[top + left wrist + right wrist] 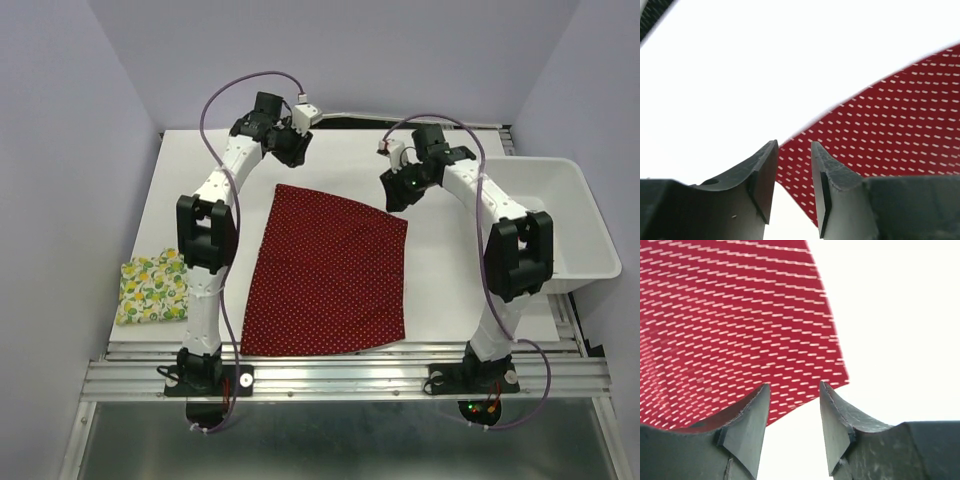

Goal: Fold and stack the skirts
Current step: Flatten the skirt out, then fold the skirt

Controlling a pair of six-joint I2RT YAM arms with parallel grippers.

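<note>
The dark red polka-dot skirt (330, 272) lies spread flat in the middle of the white table, narrow end at the far side. The lemon-print skirt (152, 289) lies folded at the table's left edge. My left gripper (296, 152) is open and empty, well above the red skirt's far left corner (880, 130). My right gripper (393, 193) is open and empty, well above the far right corner (740, 330). In both wrist views the jaws stand apart with nothing between them.
A white plastic bin (560, 230) stands at the table's right edge, close to the right arm. Purple walls close in on the left, back and right. A metal rail (350, 375) runs along the near edge.
</note>
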